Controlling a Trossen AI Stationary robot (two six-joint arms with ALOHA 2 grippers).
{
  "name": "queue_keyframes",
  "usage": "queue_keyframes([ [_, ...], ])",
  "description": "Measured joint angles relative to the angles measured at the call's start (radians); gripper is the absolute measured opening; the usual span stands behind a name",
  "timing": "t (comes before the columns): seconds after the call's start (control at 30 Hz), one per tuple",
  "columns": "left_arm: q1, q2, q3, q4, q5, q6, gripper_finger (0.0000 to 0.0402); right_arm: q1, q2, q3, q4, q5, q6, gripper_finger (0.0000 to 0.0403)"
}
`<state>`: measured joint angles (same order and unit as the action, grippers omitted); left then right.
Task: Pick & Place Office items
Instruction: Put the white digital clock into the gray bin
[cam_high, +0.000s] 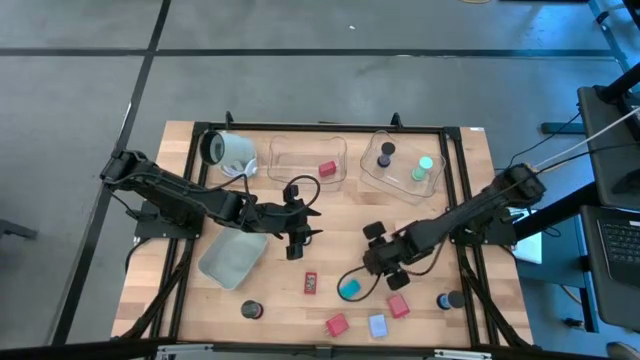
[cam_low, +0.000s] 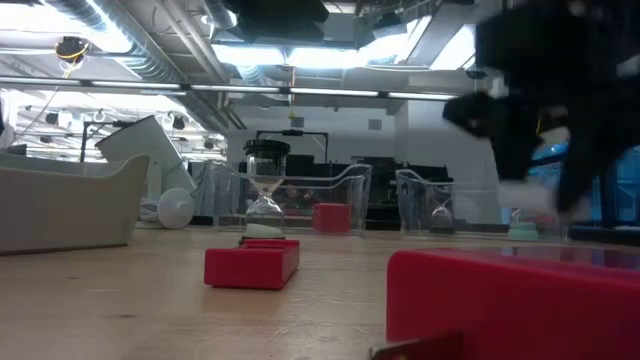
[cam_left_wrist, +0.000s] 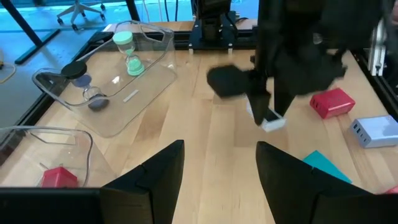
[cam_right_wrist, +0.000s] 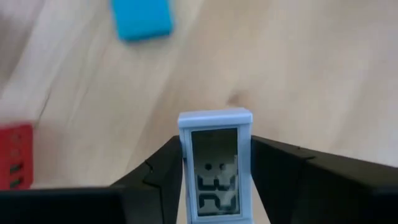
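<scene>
Right wrist view shows the right end effector (cam_right_wrist: 214, 171) clamped on a small pale-blue digital clock (cam_right_wrist: 215, 163) above the wooden desk (cam_high: 340, 215), left end effector (cam_high: 297, 240) parted and empty, and several items scattered, so sorting is only partway.

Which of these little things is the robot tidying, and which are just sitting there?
Job things: small digital clock in the right gripper, teal piece, red blocks, black cylinder, hourglasses.

Just there: clear trays, grey-blue tray, white cylinder, table.
</scene>
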<state>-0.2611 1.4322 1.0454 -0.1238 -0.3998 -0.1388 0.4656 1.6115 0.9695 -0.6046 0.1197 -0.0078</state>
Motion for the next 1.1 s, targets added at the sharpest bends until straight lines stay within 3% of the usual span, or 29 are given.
queue_keyframes([
  [0.2, -0.01, 0.0, 0.0, 0.0, 0.003, 0.134, 0.0196, 0.0, -0.198, 0.0, 0.09, 0.163, 0.138, 0.0159],
  [0.43, -0.02, 0.0, -0.001, 0.013, -0.024, 0.194, 0.0196, 0.001, -0.35, 0.003, 0.406, 0.347, 0.232, 0.0159],
  [0.67, -0.043, 0.0, -0.001, 0.108, -0.266, 0.414, 0.0196, -0.008, -0.369, 0.003, 0.632, 0.563, 0.192, 0.0159],
  [0.77, -0.051, 0.0, -0.001, 0.182, -0.308, 0.474, 0.0196, -0.029, -0.367, 0.003, 0.677, 0.63, 0.169, 0.0159],
  [0.87, -0.052, 0.0, -0.001, 0.272, -0.309, 0.497, 0.0197, -0.066, -0.367, 0.003, 0.734, 0.633, 0.126, 0.0159],
  [1.1, -0.039, 0.0, -0.001, 0.462, -0.363, 0.45, 0.0197, -0.176, -0.362, 0.003, 0.762, 0.466, 0.036, 0.0159],
])
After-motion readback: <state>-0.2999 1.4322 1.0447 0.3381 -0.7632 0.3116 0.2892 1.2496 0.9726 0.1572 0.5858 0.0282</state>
